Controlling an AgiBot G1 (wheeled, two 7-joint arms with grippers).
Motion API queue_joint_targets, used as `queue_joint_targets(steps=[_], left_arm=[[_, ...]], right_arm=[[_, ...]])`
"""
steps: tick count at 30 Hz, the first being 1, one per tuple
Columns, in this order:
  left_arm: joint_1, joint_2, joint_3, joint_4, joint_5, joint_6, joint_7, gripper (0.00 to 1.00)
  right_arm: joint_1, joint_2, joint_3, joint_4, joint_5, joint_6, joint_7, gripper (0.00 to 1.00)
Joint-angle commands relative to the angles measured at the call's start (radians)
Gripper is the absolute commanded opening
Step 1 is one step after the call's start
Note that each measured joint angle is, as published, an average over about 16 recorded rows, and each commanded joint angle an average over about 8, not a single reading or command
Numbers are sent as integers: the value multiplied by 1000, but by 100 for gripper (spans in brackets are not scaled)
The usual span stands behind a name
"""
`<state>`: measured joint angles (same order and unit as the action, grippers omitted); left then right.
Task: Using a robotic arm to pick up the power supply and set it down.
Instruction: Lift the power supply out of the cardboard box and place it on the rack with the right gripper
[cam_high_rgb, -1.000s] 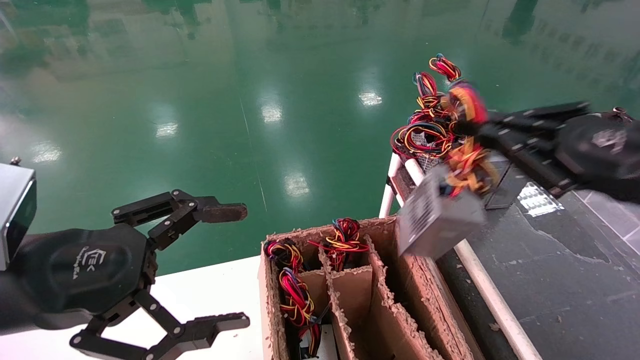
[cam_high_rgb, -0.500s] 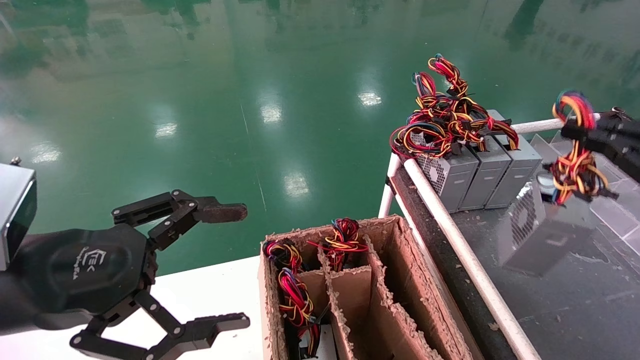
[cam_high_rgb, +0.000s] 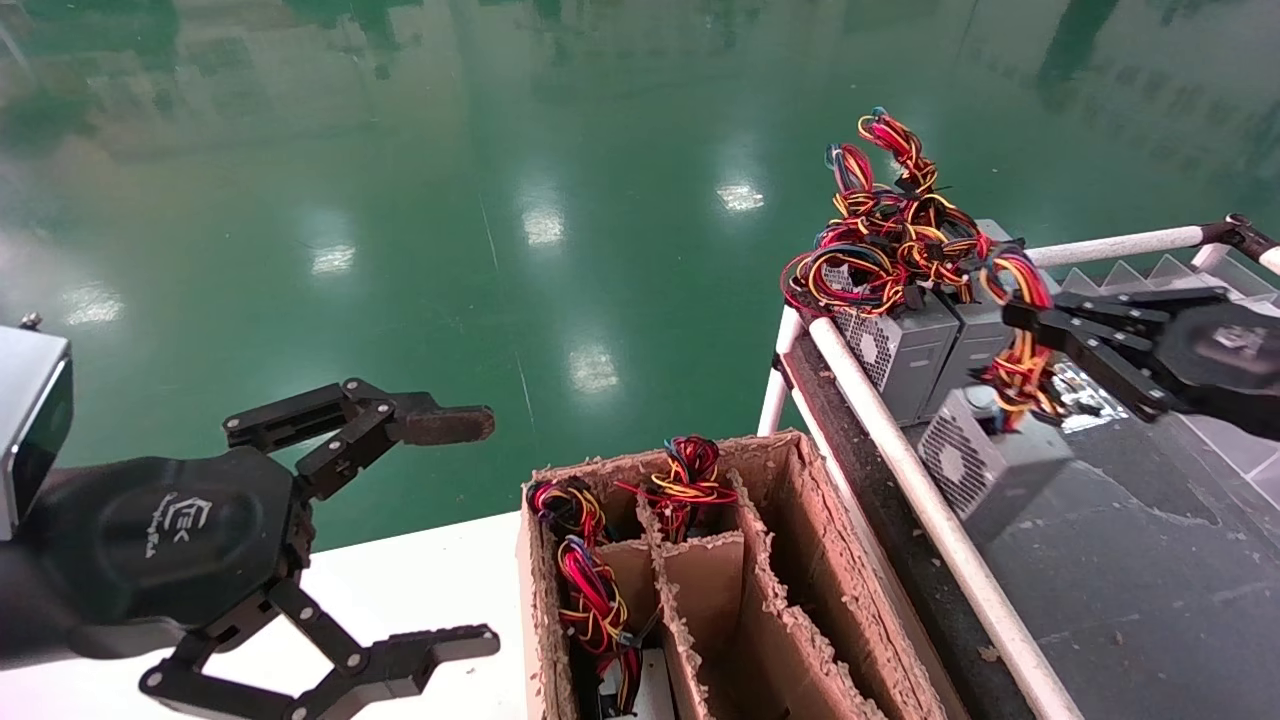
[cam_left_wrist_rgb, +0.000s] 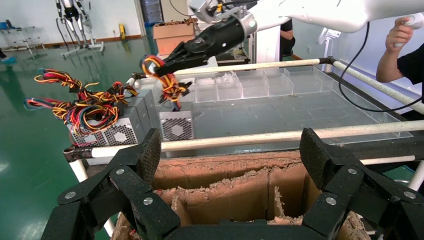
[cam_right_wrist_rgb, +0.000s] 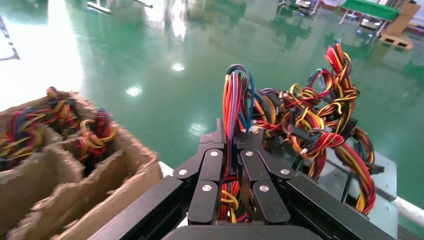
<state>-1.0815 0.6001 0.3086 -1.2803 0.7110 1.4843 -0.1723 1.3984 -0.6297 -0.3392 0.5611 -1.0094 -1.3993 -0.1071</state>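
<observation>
- The power supply (cam_high_rgb: 985, 462) hung by its wire bundle (cam_high_rgb: 1018, 330) over the dark counter (cam_high_rgb: 1150, 580), close to the white rail (cam_high_rgb: 900, 460) at its left edge and just in front of the row of stored units (cam_high_rgb: 905, 350).
- It lay straight below the right end effector (cam_high_rgb: 1020, 318) (clamped on the wires, not the casing), fan grille toward the rail.
- Half a second earlier it hung farther right; it had swung back toward the row.
- The left end effector (cam_high_rgb: 480, 530) hovered open, well apart, beside the cardboard box (cam_high_rgb: 760, 520).
</observation>
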Motion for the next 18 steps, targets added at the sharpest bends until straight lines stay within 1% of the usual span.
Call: queue_joint_targets(steps=[1, 6, 11, 13, 14, 15, 18], left_arm=[[0, 0, 0, 0, 0, 0, 0, 100], [0, 0, 0, 0, 0, 0, 0, 100], [0, 0, 1, 0, 0, 0, 0, 100], [0, 0, 1, 0, 0, 0, 0, 100], [0, 0, 1, 0, 0, 0, 0, 100], [0, 0, 1, 0, 0, 0, 0, 100], [0, 0, 1, 0, -1, 0, 0, 100]], right_arm=[[22, -25, -9, -20, -19, 19, -9, 0], [81, -90, -22, -93, -40, 44, -17, 0], [140, -145, -42, -171, -63, 37, -21, 0], [161, -159, -49, -202, -74, 33, -29, 5], [170, -165, -52, -217, -78, 31, -33, 9], [179, -170, -55, -232, -82, 28, -38, 18], [200, -181, -59, -272, -89, 21, -55, 55]])
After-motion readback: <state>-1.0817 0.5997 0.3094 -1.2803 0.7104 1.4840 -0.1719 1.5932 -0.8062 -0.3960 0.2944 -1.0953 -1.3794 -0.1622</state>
